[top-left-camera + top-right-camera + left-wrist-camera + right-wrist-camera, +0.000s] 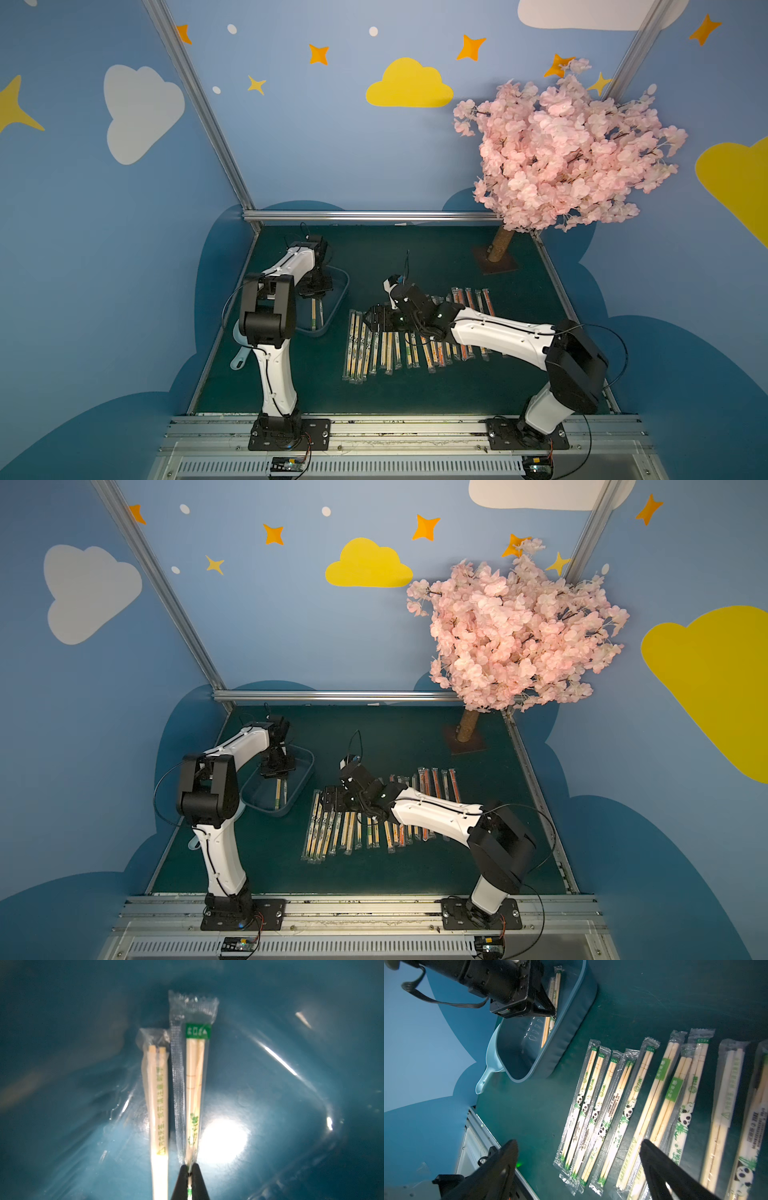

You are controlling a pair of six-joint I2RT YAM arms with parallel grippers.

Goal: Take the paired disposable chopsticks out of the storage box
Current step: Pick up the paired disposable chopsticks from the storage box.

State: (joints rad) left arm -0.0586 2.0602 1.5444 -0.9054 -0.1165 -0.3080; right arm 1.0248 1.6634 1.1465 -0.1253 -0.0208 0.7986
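The storage box (338,299) (306,773) is a bluish transparent tub at the left of the green table. Two of the paired disposable chopsticks lie in it side by side. My left gripper (189,1172) reaches down into the box and is shut on the middle of the green-labelled pair (195,1076). The other pair (158,1095) lies free next to it. Both top views show that gripper (314,293) (277,773) inside the box. My right gripper (578,1142) (371,319) hangs open over a row of several sleeved pairs (591,1105) (365,353) on the table, holding nothing.
A pale blue scoop (241,359) (488,1070) lies left of the box, partly under the left arm. A pink blossom tree (561,145) stands at the back right on a base (496,259). Metal rails border the table.
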